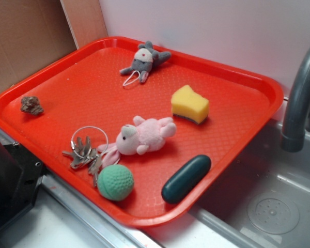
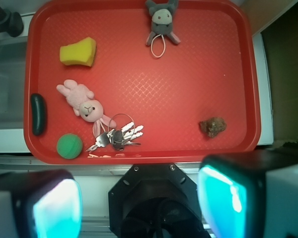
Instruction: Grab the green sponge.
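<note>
**Red tray with sponge, gripper raised and clear**

Gripper (image 2: 139,201): seen only in the wrist view, at 6 o'clock of the frame. Two fingers (image 2: 57,206) with glowing cyan pads stand wide apart, nothing between them. Both are cut off by the bottom edge and blurred; the black mount sits between them. The gripper hangs above the near rim of the tray, well apart from every item. In the exterior view the arm cannot be made out; a dark mass at the lower left corner is too cropped to identify.

Green sponge (image 1: 189,104): a yellow block lying flat on the tray, at about 10 o'clock of the tray in the wrist view. Its thin dark scouring layer shows only along the lower edge in the exterior view. The long axis runs roughly 9 to 3 o'clock in the wrist view, the notched curved side facing 12 o'clock. It touches nothing.

Tray (image 1: 67,88): red, textured, resting beside a grey sink (image 1: 258,201) with a dark faucet (image 1: 299,98), cut off at the right.

Other contents: pink plush (image 1: 144,135) near the sponge, a key ring (image 1: 85,150), a mint-green ball (image 1: 115,182), a dark green oblong (image 1: 186,178), a grey plush (image 1: 143,62), a brown lump (image 1: 31,105).

Background: white wall, cardboard at upper left.
</note>
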You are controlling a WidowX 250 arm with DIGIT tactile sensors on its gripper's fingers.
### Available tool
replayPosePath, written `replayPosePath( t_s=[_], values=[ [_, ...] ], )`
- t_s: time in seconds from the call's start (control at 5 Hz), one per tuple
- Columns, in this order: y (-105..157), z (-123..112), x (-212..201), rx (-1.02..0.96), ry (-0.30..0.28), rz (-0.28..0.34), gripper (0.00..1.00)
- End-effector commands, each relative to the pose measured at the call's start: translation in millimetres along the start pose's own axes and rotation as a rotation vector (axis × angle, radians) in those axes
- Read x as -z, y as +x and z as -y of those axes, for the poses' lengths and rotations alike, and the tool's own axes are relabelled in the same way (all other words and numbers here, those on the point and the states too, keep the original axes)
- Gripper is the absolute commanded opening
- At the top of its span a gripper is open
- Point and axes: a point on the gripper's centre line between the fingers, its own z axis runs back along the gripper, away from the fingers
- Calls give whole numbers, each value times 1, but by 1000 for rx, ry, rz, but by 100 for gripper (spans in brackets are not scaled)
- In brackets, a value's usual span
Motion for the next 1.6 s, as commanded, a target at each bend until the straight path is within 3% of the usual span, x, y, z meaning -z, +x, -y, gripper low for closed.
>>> replayPosePath(
  t_s=[0.0,0.2,0.4,0.6,1.0,1.4],
  values=[
    [0,0,0,0,0,0,100],
    [47,23,32,252,6,49,100],
    [88,42,56,499,-42,96,100],
    [89,71,80,745,-50,141,100],
    [137,67,133,942,-48,133,100],
    [158,82,191,1061,-95,109,100]
  ],
)
